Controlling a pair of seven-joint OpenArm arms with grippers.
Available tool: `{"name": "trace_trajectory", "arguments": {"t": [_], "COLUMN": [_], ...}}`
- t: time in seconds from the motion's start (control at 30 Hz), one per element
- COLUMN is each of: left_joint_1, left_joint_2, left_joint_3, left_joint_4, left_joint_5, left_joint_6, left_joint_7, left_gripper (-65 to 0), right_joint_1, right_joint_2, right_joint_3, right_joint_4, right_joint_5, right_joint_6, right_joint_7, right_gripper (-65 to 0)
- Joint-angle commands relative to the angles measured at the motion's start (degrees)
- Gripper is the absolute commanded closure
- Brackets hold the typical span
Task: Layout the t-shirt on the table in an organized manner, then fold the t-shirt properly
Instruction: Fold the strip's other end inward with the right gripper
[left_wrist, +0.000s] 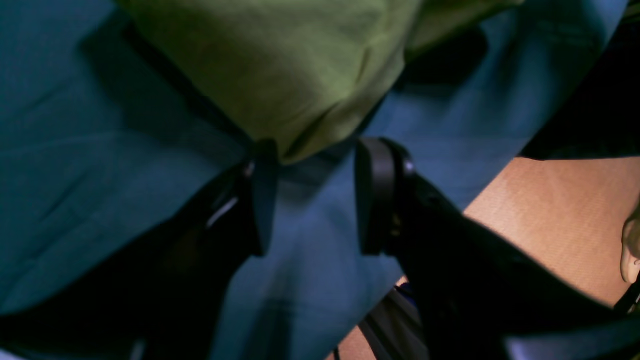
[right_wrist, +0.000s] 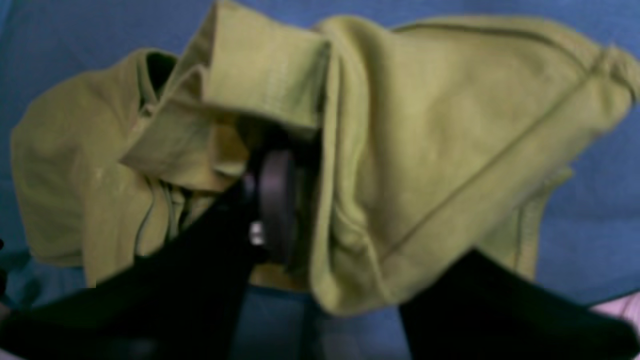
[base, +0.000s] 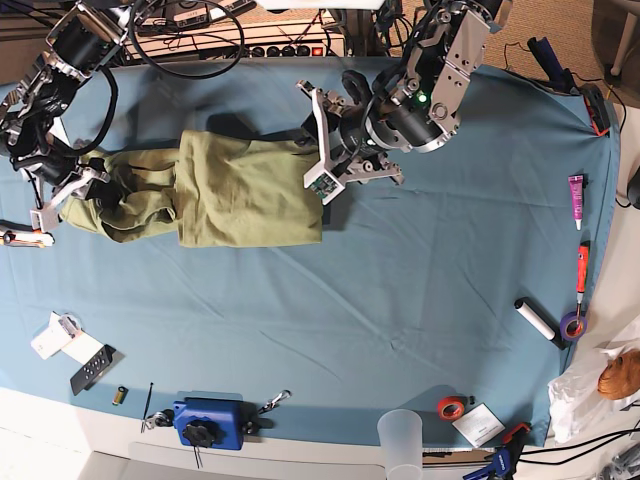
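Both arms at the t-shirt (base: 240, 190), lying bunched on the tabletop (base: 400, 300). Left gripper (left_wrist: 315, 195): jaws apart, above the shirt's edge. Right gripper (right_wrist: 295, 210): buried in folds, grip unclear.

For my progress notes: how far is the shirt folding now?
Done: the t-shirt lies stretched along the table. In hand: the right gripper is in its bunched end; the left gripper stands open above the other edge. Left: flattening, then every fold.

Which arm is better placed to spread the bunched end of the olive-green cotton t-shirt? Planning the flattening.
Right. The right gripper is buried in the crumpled folds of the olive-green cotton t-shirt; the left gripper hangs over the flatter end.
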Motion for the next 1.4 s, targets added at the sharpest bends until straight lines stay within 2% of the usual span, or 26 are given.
{"name": "trace_trajectory", "arguments": {"t": [0.0, 0.1, 0.23, 0.33, 0.37, 0.47, 0.57, 0.67, 0.77, 0.97, 1.2, 1.27, 1.37], "left_joint_1": [-0.3, -0.3, -0.2, -0.2, -0.2, -0.2, -0.2, -0.2, -0.1, 0.0, 0.0, 0.0, 0.0], "left_joint_2": [0.3, 0.3, 0.3, 0.3, 0.3, 0.3, 0.3, 0.3, 0.3, 0.3, 0.3, 0.3, 0.3], "left_joint_3": [-0.1, -0.1, -0.1, -0.1, -0.1, -0.1, -0.1, -0.1, -0.1, -0.1, -0.1, -0.1, -0.1], "left_joint_4": [1.0, 1.0, 1.0, 1.0, 1.0, 1.0, 1.0, 1.0, 1.0, 1.0, 1.0, 1.0, 1.0], "left_joint_5": [-0.5, -0.5, -0.5, -0.5, -0.5, -0.5, -0.5, -0.5, -0.5, -0.5, -0.6, -0.6, -0.6], "left_joint_6": [-0.5, -0.7, -0.7, -0.7, -0.7, -0.7, -0.7, -0.7, -0.7, -0.7, -0.7, -0.7, -0.7], "left_joint_7": [-0.9, -0.9, -0.9, -0.9, -0.9, -1.0, -1.1, -1.1, -1.3, -1.3, -1.3, -1.3, -1.3], "left_gripper": [-24.2, -24.2, -24.2, -24.2, -24.2, -24.2, -24.2, -24.2, -24.2, -24.2, -24.2, -24.2, -24.2], "right_joint_1": [0.8, 0.8, 0.8, 0.2, -0.7, -4.4, -7.7, -8.4, -8.2, -4.0, 2.8, 3.5, 3.5], "right_joint_2": [2.3, 4.6, 7.0, 8.8, 9.6, 11.7, 13.3, 13.4, 13.2, 13.2, 13.2, 13.1, 12.5], "right_joint_3": [0.3, 0.6, 3.9, 5.9, 5.9, 5.7, 5.9, 6.3, 6.2, 5.4, 5.4, 5.4, 4.7], "right_joint_4": [0.9, 0.9, 0.9, 0.9, 0.9, 0.9, 0.9, 0.8, 0.8, -3.0, -19.1, -21.1, -21.4], "right_joint_5": [1.3, 1.5, 5.7, 8.0, 8.1, 8.1, 7.1, 4.6, 4.7, 0.3, 1.0, 3.5, 3.8], "right_joint_6": [-1.1, -1.4, -1.3, 0.1, 0.1, 0.1, 0.1, 0.1, 0.1, -0.4, 0.1, 0.1, 0.1], "right_joint_7": [1.0, 1.0, 1.0, 1.0, 1.0, 1.0, 1.0, 1.0, 7.3, 9.9, 9.3, 7.8, 7.4], "right_gripper": [-20.6, -20.6, -20.6, -20.7, -21.9, -31.2, -32.7, -32.7, -32.7, -32.6, -32.6, -32.6, -32.6]}}
